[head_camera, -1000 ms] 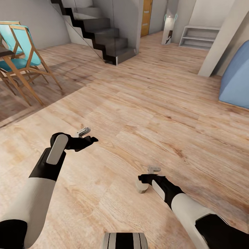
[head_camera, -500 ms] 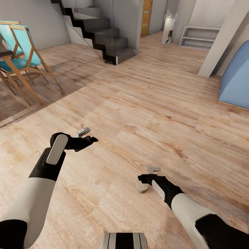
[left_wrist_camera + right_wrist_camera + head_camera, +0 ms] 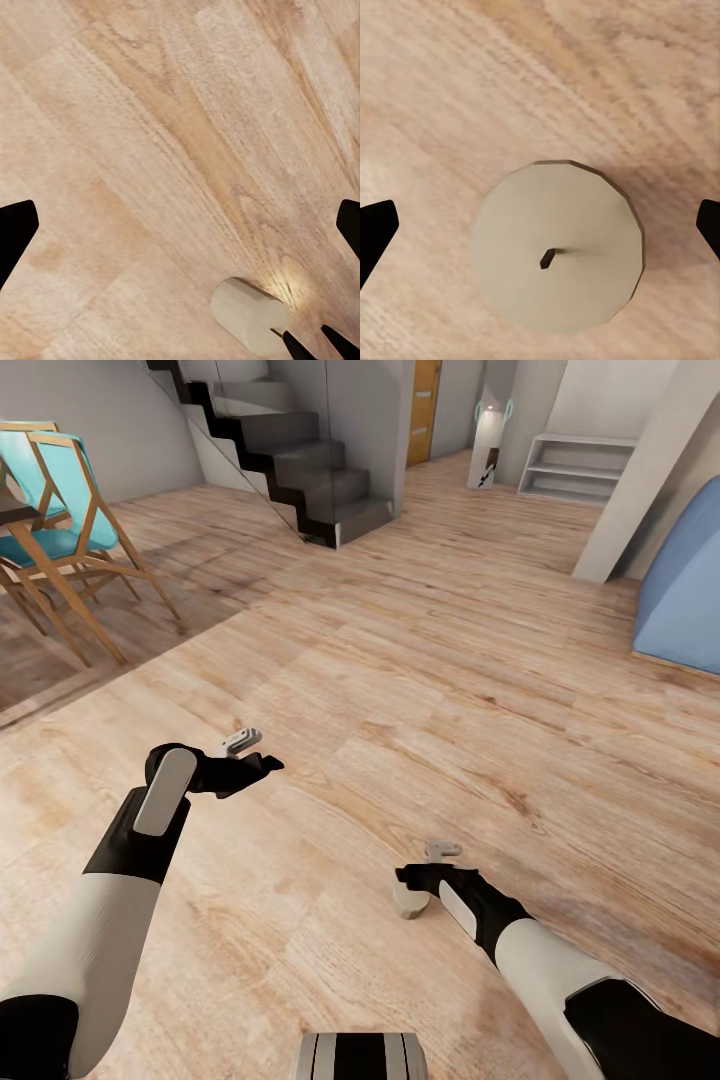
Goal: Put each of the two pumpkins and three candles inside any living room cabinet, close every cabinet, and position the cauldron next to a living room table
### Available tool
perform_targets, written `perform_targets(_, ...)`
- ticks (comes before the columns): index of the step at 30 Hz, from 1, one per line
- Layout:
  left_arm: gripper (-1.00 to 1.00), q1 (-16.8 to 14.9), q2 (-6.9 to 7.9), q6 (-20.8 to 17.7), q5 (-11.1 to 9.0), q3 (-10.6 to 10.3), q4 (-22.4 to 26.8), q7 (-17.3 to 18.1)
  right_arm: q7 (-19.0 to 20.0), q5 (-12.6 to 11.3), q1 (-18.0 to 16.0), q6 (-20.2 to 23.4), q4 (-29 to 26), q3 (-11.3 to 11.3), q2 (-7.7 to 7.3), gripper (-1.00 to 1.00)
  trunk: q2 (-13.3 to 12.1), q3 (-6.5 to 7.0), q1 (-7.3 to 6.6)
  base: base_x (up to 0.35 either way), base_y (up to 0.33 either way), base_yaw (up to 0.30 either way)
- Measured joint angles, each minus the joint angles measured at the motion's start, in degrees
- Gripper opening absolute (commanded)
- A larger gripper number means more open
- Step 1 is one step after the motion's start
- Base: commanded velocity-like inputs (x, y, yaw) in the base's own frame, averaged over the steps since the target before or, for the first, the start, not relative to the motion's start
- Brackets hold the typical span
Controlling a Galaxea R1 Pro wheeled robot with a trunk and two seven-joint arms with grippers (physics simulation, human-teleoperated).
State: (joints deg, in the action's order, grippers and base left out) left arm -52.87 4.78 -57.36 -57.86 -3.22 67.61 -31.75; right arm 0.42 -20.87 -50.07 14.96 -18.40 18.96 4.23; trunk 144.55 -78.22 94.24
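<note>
The right hand (image 3: 540, 225) hangs wide open and empty, directly over a candle (image 3: 559, 245) standing on the floor (image 3: 450, 67). Best to drop straight down, keeping it centred, then close squarely on its sides.

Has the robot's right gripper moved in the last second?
Yes, barely. Against the wood floor planks in the head view, the right gripper has crept slightly toward the left arm's side, above the candle.

Right gripper (image 3: 425, 878) hangs spread over a candle (image 3: 410, 901) on the wooden floor (image 3: 420, 660).
</note>
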Motion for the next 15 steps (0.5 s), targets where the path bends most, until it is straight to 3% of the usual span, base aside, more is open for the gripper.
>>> perform_targets(15,1.0,0.0,0.0,0.0,0.0,0.0,0.0,0.0,0.0,0.1,0.0,0.0,-0.1,-0.1,-0.07,1.0,0.0,0.0,0.0,0.0,0.0,0.0)
